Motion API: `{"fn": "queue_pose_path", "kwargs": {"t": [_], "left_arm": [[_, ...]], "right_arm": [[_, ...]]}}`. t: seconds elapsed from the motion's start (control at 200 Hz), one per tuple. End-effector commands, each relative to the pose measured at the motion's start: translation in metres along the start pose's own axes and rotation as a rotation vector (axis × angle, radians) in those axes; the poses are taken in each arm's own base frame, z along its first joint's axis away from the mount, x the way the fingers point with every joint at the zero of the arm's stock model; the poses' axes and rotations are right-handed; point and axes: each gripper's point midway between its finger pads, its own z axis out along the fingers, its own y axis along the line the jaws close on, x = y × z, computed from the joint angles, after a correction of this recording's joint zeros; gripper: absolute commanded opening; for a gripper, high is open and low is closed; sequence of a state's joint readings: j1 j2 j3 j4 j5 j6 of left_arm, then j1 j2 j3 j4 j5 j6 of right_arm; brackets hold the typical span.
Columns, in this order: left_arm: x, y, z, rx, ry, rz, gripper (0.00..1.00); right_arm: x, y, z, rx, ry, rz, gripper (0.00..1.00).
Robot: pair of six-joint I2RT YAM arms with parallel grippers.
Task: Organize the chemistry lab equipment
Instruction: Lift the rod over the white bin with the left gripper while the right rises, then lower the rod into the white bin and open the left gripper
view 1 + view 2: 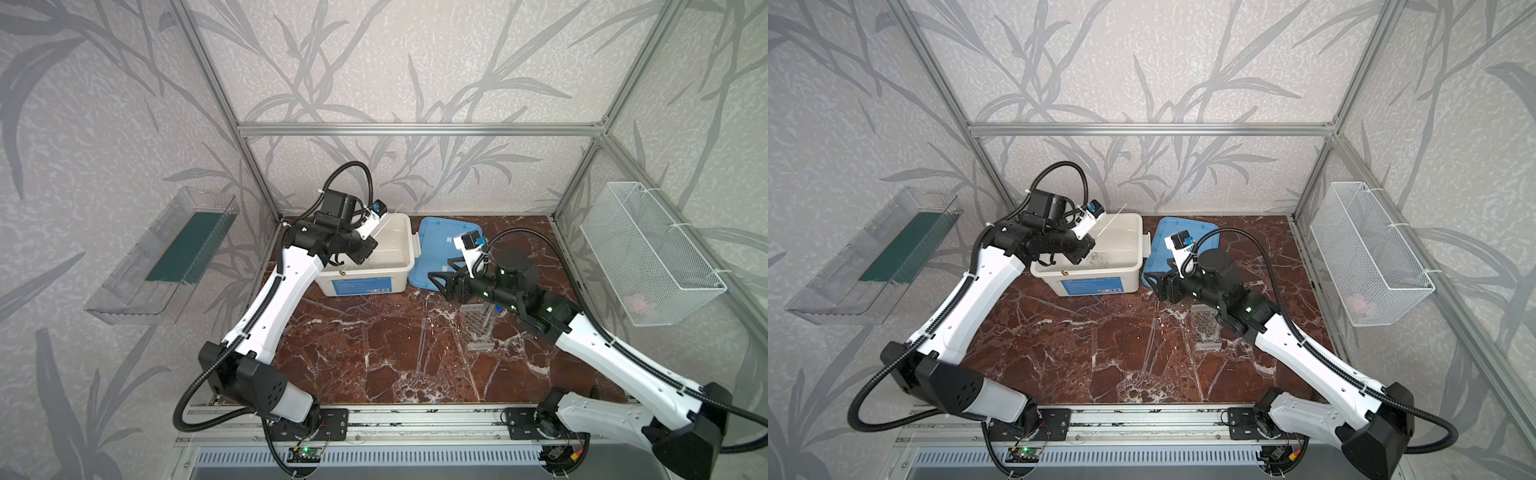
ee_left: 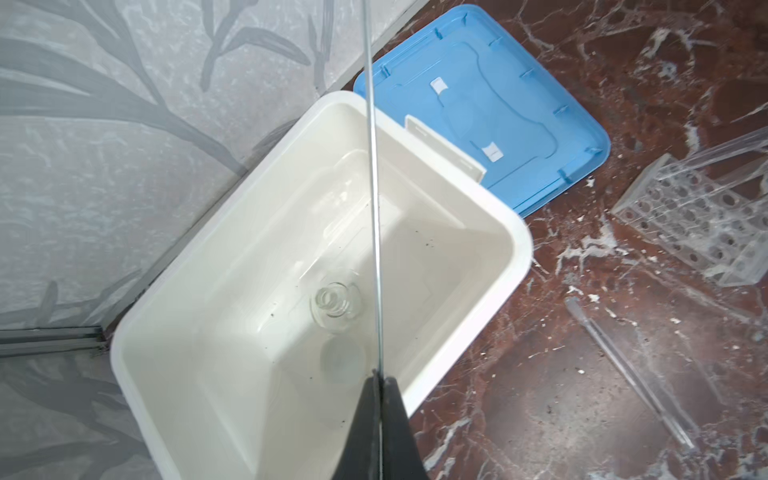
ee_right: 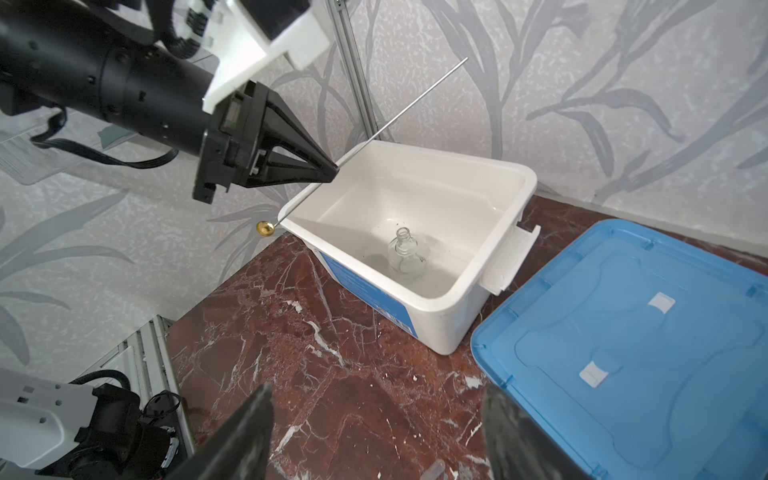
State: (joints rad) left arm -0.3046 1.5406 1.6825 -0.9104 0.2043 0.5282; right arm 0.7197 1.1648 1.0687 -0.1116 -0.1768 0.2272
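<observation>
Thin metal rod [image 2: 373, 208] with a brass cup end sits pinched slantwise in the left gripper's [image 3: 332, 170] clenched jaws, over the open white plastic box [image 3: 528, 174] holding a small clear glass flask [image 3: 405, 257]. The right gripper's [image 3: 376, 407] jaws gape empty beside the blue plastic lid [image 3: 623, 332].

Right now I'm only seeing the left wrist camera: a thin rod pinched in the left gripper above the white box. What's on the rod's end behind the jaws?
Observer: The thin rod ends in a small gold cup, which hangs just outside the white box, off its rim.
Operator: And the right gripper?
Observer: The right gripper is open and empty, above bare table beside the blue lid.
</observation>
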Motion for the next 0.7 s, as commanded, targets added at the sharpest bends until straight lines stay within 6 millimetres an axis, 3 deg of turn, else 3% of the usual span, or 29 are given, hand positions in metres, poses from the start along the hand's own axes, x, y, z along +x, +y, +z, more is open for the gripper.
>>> {"fn": "queue_pose_path", "kwargs": {"t": [0.0,0.09,0.275,0.515,0.695], "left_arm": [[0.018,-0.005,0.018,0.124,0.058,0.226,0.0],[0.021,0.019,0.031,0.113,0.062,0.241,0.0],[0.032,0.04,0.058,0.139,0.129,0.362,0.0],[0.07,0.038,0.096,0.219,0.256,0.453,0.0],[0.088,0.031,0.112,0.244,0.295,0.491,0.0]], "right_arm": [[-0.031,0.006,0.013,-0.036,-0.051,-0.067,0.78],[-0.04,0.006,0.027,-0.066,-0.04,-0.065,0.78],[-0.053,0.009,0.048,-0.113,-0.017,-0.119,0.78],[-0.053,-0.002,0.069,-0.106,0.024,-0.148,0.79],[-0.046,-0.016,0.084,-0.104,0.049,-0.124,0.79]]}}
